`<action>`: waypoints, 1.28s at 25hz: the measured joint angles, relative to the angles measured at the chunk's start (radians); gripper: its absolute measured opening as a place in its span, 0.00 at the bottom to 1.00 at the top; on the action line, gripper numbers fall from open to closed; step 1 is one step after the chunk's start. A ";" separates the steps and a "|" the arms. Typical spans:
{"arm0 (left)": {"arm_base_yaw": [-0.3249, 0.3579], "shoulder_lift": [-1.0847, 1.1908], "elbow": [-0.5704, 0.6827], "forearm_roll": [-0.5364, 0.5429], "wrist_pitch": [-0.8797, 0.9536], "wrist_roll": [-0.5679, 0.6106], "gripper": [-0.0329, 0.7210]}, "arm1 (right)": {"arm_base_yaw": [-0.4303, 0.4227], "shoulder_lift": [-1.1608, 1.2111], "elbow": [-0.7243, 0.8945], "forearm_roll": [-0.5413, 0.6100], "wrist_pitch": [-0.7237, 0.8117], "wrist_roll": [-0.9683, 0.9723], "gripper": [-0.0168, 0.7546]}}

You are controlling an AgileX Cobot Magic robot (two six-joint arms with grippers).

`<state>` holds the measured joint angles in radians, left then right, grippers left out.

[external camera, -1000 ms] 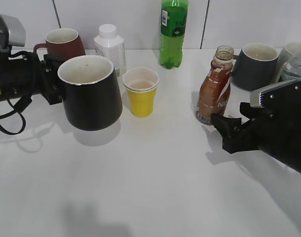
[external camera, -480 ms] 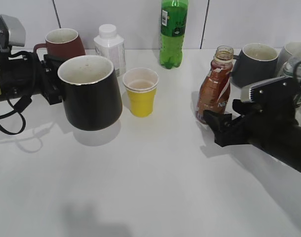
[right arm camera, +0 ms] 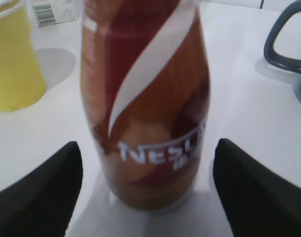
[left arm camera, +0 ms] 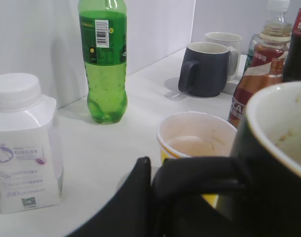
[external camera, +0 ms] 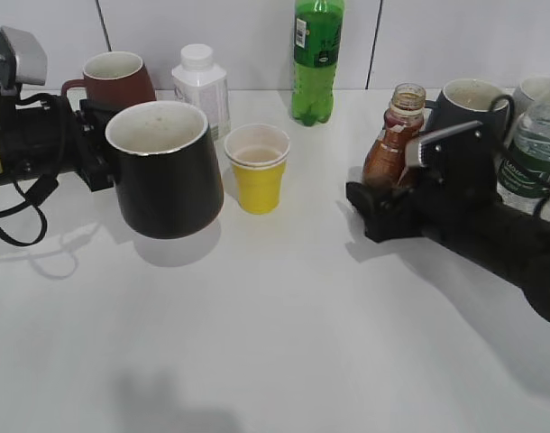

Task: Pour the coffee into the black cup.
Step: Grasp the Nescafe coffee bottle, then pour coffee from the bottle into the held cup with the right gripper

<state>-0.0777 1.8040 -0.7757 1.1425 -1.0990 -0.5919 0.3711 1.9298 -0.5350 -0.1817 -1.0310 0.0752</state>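
Since a second ago your right pincer (external camera: 370,203) has slid in toward the coffee bottle (external camera: 392,144), and now its two fingers stand apart on either side of the bottle's lower body with nothing clamped yet. In the right wrist view the bottle (right arm camera: 145,103) sits dead centre between them, clear gaps on both sides.

Your left pincer (external camera: 95,144) hasn't budged. It's closed on the handle of the black cup (external camera: 162,167) and holds it up off the desk (external camera: 284,334), mouth up, tipped slightly, just left of the yellow cup (external camera: 257,167).

On handling: it's thin curvy plastic, the cap is off, and it looks fairly full of dark liquid. So I'd guess moderate weight, a glossy label that could slip, and walls that give if you squeeze hard, which with an open neck could burp coffee out. I'd take hold where you're lined up now, on the wide lower body around the lettering, and close gently. The dark grey mug (external camera: 469,113) stands right behind the bottle, so mind it when you lift and tilt.
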 joint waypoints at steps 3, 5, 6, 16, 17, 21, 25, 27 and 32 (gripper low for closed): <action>0.000 0.000 0.000 0.000 0.000 0.000 0.09 | 0.000 0.020 -0.039 -0.006 0.000 0.000 0.85; 0.000 0.000 0.000 0.000 0.000 0.000 0.09 | 0.000 0.030 -0.052 -0.009 0.000 0.002 0.84; 0.000 0.000 0.000 0.000 0.000 0.000 0.09 | 0.000 0.035 -0.054 -0.010 0.000 0.002 0.82; 0.000 0.000 0.000 0.000 0.001 0.000 0.09 | 0.000 0.036 -0.022 -0.011 -0.051 0.002 0.71; 0.000 0.000 0.000 0.000 0.001 0.000 0.09 | 0.000 0.036 -0.008 -0.011 -0.073 0.002 0.71; 0.000 0.000 0.000 0.000 0.001 0.000 0.09 | 0.000 0.038 0.054 -0.011 -0.157 0.002 0.71; 0.000 0.000 0.000 0.000 -0.005 0.000 0.09 | 0.000 0.030 0.074 -0.001 -0.176 0.002 0.71; 0.000 0.000 0.000 0.000 -0.026 0.000 0.09 | 0.000 0.011 0.090 0.003 -0.164 0.003 0.71; -0.005 0.000 -0.001 0.000 -0.058 -0.003 0.09 | 0.000 -0.099 0.109 0.007 -0.144 0.003 0.71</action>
<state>-0.0823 1.8040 -0.7765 1.1425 -1.1570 -0.5947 0.3711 1.8311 -0.4258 -0.1752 -1.1746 0.0784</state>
